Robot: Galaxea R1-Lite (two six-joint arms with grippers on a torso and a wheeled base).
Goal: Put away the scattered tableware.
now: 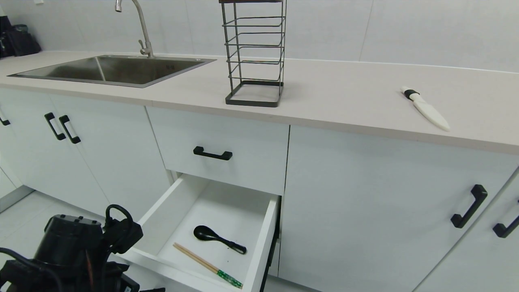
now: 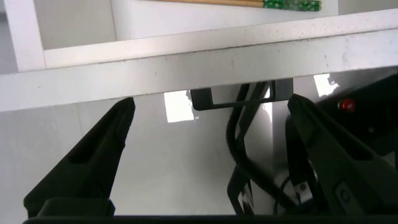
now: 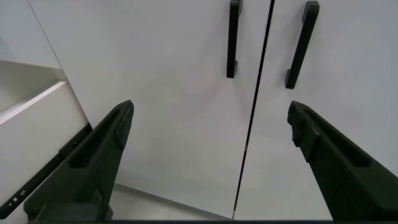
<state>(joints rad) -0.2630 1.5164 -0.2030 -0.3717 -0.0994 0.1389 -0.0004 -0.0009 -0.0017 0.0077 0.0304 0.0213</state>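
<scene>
Drawer, lower of the two below the countertop: pulled out, open.

In it, on the white floor:
- black soup spoon, flat, bowl end toward the sink side, handle toward the drawer's R wall.
- pr wooden chopsticks w/ green patterned ends, lying diagonal, nearer the drawer front than the spoon. Just beside the spoon; can't tell if touching.

On the countertop:
- white knife w/ black band by the handle, lying flat and diagonal, tip toward the front edge, well R of the rack.
- black wire rack, upright, between the steel sink and the knife.
- faucet behind the sink.

L gripper: claw released, fingers wide apart, nothing between them. Sits low, just outside the drawer's front panel. Green chopstick ends lie beyond the panel rim in the L wrist view.

R gripper: claw released, fingers spread, empty. Faces white cabinet doors w/ two black bar handles. Drawer's side is near one finger.
</scene>
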